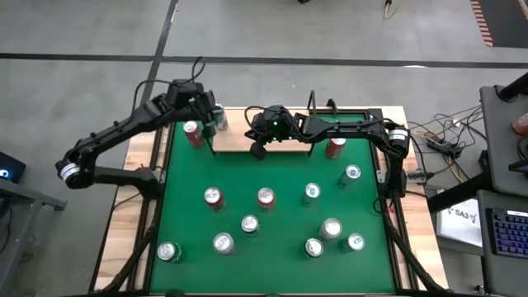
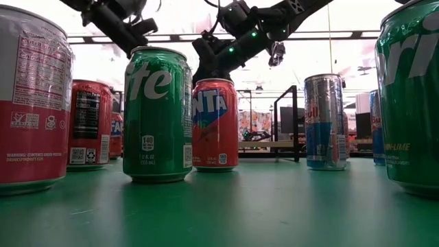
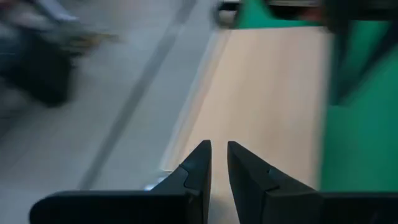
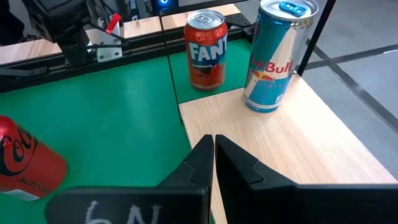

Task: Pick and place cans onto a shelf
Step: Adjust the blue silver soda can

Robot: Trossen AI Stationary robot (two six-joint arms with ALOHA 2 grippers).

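The shelf [image 1: 289,132], a light-wood board with black wire uprights, lies at the table's far edge. A blue-silver can [image 4: 277,56] stands upright on its left end [image 1: 219,115]. A red Fanta can [image 4: 206,50] stands on the green table just beside that end [image 1: 193,132]. Several more cans [image 1: 266,196] stand on the green top. My left gripper [image 1: 200,101] hovers above the table's far left corner, shut and empty [image 3: 219,149]. My right gripper [image 1: 254,140] hangs over the shelf board, shut and empty [image 4: 214,140], pointing toward the two cans.
A red can [image 1: 335,147] stands at the shelf's near edge toward the right. A red cola can [image 4: 25,162] is near my right gripper, on the green side. Large cans [image 2: 158,113] crowd the near part of the table. Bare green lies just before the shelf [image 1: 247,169].
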